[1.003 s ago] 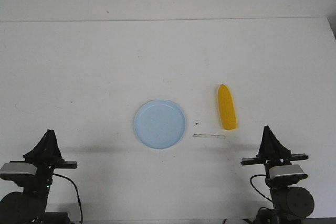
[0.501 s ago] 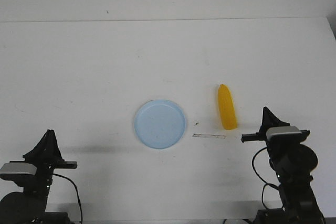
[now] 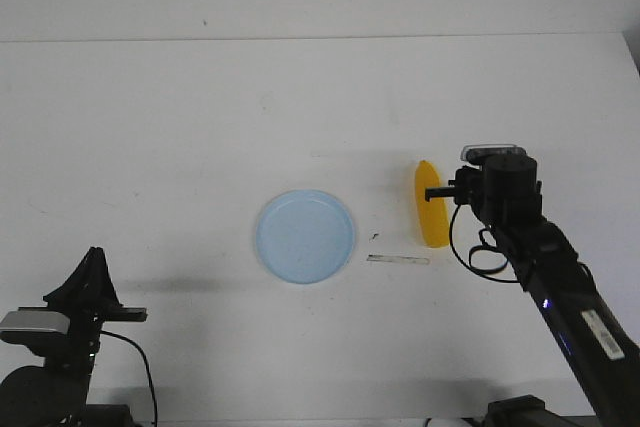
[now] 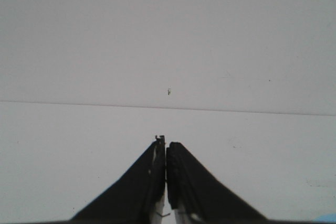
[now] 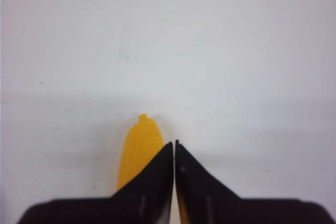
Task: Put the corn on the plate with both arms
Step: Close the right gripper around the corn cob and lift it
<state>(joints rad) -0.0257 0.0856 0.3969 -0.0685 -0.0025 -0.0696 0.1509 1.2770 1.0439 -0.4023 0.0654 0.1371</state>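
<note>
We see the corn point(image 3: 431, 205) lying on the white table point(image 3: 180, 137) to the right of the pale blue plate point(image 3: 305, 236), not touching it, its pointed end toward the far side. Our right gripper point(image 5: 174, 142) hangs just above the corn with its fingers pressed together and gripping nothing. Our left gripper point(image 4: 166, 142) rests at the near left edge, fingers likewise together and empty.

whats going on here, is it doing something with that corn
The right gripper is above the corn, fingers shut together, not holding it. The corn lies on the white table, to the right of the empty light-blue plate. The left gripper is shut too, at the near left edge.
</note>
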